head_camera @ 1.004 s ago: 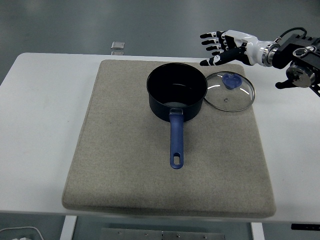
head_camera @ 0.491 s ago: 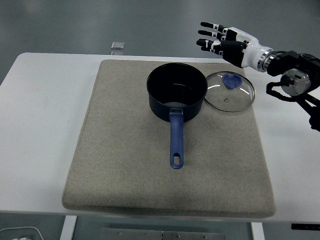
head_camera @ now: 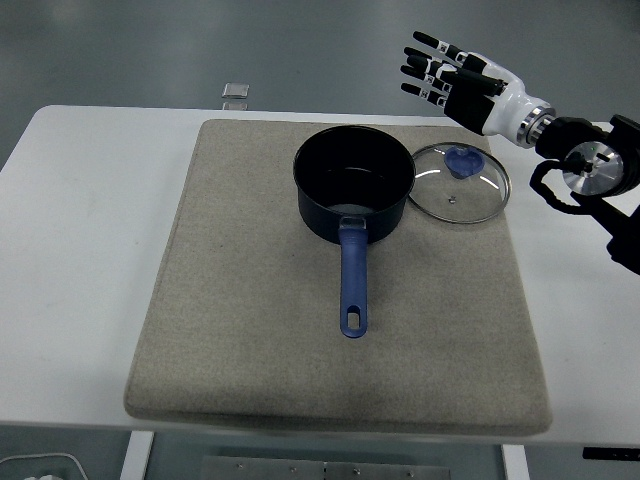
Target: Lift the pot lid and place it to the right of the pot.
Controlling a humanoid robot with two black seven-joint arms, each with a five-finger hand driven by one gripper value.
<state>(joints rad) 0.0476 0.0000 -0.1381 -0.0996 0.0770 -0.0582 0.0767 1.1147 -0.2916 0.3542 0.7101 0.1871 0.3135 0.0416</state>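
Observation:
A dark blue pot with a blue handle stands open on the grey mat. The glass lid with a blue knob lies flat on the mat just right of the pot, touching or nearly touching its rim. My right hand is raised above and behind the lid, fingers spread, holding nothing. The left arm is out of view.
The mat covers most of the white table. A small clear object lies at the table's far edge. My right forearm hangs over the table's right side.
My right hand has risen and drawn back away from the lid, turning its fingers upward. The lid and pot have not moved.

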